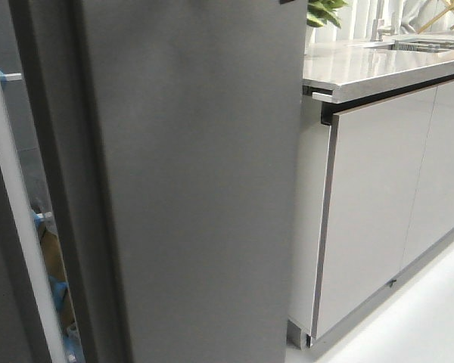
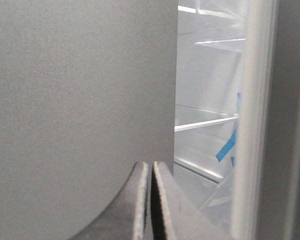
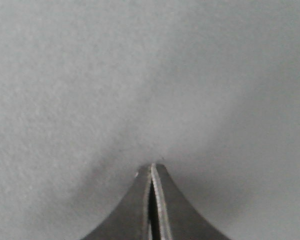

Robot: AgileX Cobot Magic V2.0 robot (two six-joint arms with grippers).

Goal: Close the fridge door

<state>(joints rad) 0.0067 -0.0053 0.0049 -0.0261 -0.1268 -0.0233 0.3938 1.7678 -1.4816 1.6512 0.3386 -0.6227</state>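
Left end effector (image 2: 150, 167) clenched empty, tips against the fridge door (image 1: 189, 181) near its edge, right end effector (image 3: 153, 169) clenched empty, tips on the door's matte grey face, door ajar, white interior shelves (image 2: 205, 122) showing, glossy cabinet fronts (image 1: 378, 204) to the right

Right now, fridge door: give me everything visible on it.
The fridge door is a tall flat panel, matte dark grey, plain, no handle in view. It fills most of the front view and stands ajar: a gap beside its edge shows white shelves and blue tape inside. The left gripper, shut, sits at the door's edge. The right gripper, shut, has its tips at the door's face; contact looks likely but can't be confirmed.
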